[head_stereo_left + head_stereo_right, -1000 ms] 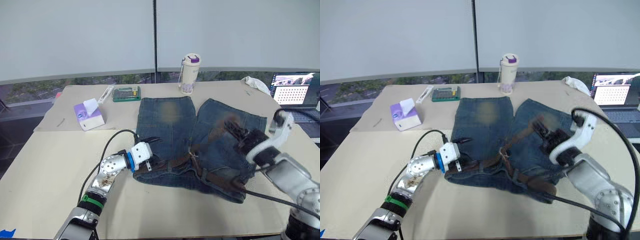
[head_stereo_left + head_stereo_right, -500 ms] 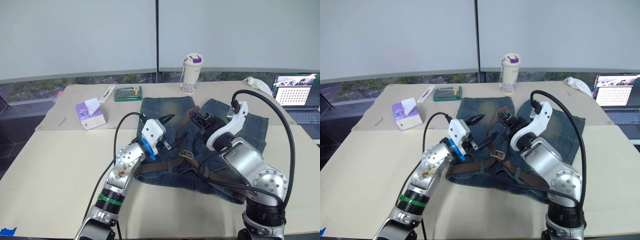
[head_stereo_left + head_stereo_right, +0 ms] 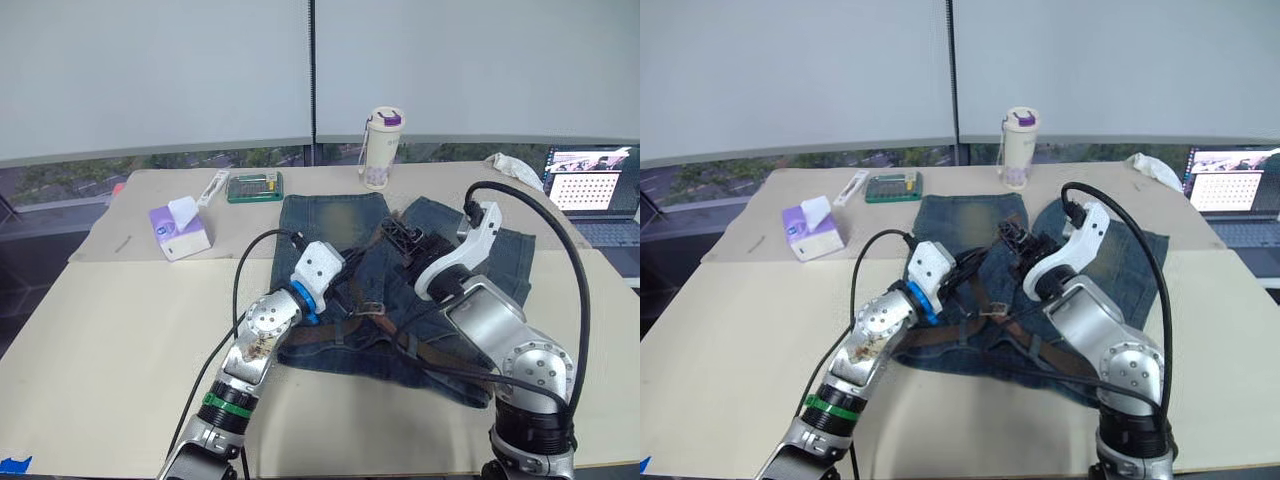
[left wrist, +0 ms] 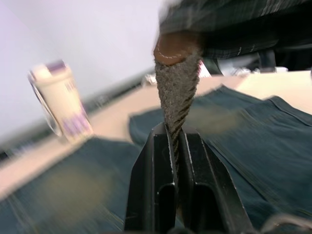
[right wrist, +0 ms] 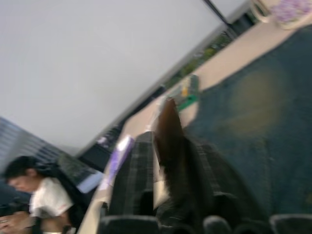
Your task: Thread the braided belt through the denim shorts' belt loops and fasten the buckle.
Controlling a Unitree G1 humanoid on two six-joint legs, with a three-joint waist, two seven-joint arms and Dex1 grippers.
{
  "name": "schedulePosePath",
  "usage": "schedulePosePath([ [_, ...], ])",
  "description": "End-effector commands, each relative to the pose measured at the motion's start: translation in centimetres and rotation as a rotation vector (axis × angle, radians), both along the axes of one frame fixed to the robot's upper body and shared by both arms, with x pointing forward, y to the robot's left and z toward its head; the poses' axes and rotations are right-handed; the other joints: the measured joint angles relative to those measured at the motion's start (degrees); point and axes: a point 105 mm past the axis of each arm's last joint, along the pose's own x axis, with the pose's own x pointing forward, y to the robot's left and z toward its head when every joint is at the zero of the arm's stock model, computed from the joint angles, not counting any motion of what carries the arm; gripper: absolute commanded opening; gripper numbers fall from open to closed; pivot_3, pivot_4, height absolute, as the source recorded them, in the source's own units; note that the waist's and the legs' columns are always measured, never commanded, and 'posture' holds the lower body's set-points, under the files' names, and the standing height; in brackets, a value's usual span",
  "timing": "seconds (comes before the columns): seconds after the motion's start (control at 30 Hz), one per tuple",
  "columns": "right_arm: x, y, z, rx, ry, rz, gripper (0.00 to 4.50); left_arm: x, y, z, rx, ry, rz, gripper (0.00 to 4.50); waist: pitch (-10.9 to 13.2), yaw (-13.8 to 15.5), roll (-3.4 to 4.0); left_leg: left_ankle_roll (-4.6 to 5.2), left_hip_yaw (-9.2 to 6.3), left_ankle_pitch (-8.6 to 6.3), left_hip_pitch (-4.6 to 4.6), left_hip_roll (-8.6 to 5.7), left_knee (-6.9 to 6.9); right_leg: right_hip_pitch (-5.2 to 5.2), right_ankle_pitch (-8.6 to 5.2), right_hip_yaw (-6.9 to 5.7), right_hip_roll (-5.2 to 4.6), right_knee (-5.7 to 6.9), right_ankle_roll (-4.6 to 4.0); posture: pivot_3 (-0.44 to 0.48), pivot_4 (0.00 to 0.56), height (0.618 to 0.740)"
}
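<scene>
Left wrist view shows the braided belt (image 4: 176, 92) pinched between the left gripper (image 4: 176, 146) jaws, its brown tip rising above them toward the right gripper (image 3: 400, 233). From the head views, the rest of the belt runs along the waistband of the denim shorts (image 3: 338, 235), which lie flat mid-bench, and the buckle (image 3: 374, 307) hangs just above the cloth between the two arms. Right wrist view has the right jaws opening around the belt's dark end, with a bottle (image 3: 379, 148), tissue box (image 3: 179, 231) and green case (image 3: 253, 186) farther back on the bench (image 3: 110, 330).
</scene>
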Motion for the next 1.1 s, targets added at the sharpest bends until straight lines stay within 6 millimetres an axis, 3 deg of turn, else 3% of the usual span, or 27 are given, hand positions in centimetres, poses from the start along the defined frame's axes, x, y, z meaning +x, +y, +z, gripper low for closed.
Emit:
schedulePosePath([
  [0.03,-0.9,-0.2,0.8,-0.155,-0.18,-0.006,2.46,0.7,1.8,-1.6,-0.137,0.25,0.085,0.0,0.0,-0.1,0.01,0.0,0.0,0.0,0.01,0.0,0.01,0.0,-0.01,0.0,0.01,0.01,0.01,0.0,0.15,0.74],
  [0.2,-2.8,1.4,-2.0,-0.299,-0.272,0.174,4.2,1.6,5.2,-3.2,-0.364,0.556,0.191,0.0,0.0,-0.4,-0.07,0.01,-0.01,0.0,0.01,0.01,0.05,0.02,-0.03,-0.08,0.03,-0.01,0.05,0.0,0.15,0.74],
  [0.43,-4.5,1.8,-9.7,-0.596,-0.2,0.374,4.2,0.6,6.6,-4.2,-0.478,0.709,0.197,0.0,0.1,0.0,-0.13,-0.04,0.0,0.02,0.04,-0.01,0.08,0.06,-0.03,-0.07,0.0,-0.05,0.05,0.0,0.15,0.74],
  [0.57,-5.1,1.6,-11.2,-0.648,-0.196,0.429,4.2,-0.1,6.5,-4.4,-0.444,0.698,0.173,0.0,0.1,0.3,-0.22,-0.11,0.01,0.04,0.04,0.0,0.06,0.04,-0.03,-0.05,0.01,-0.06,0.04,0.0,0.15,0.74],
  [0.67,-5.6,0.8,-13.0,-0.703,-0.142,0.477,4.2,-0.6,6.8,-4.2,-0.529,0.728,0.144,0.0,0.1,0.7,-0.27,-0.12,0.01,0.04,0.05,0.01,0.04,0.05,-0.03,-0.03,-0.01,-0.08,0.04,0.0,0.15,0.74],
  [0.9,-5.5,0.9,-15.2,-0.757,-0.101,0.531,4.2,-1.8,8.0,-3.9,-0.585,0.694,0.064,0.0,0.1,0.9,-0.4,-0.13,0.01,0.02,0.07,0.02,0.03,0.06,-0.02,-0.02,-0.02,-0.1,0.03,0.0,0.15,0.74],
  [1.1,-5.5,0.9,-16.7,-0.787,-0.073,0.594,4.2,-1.2,11.4,-4.7,-0.692,0.671,0.203,0.0,0.1,0.8,-0.45,-0.15,0.0,0.01,0.1,0.06,0.01,0.06,-0.02,-0.02,-0.01,-0.1,0.02,0.0,0.15,0.74],
])
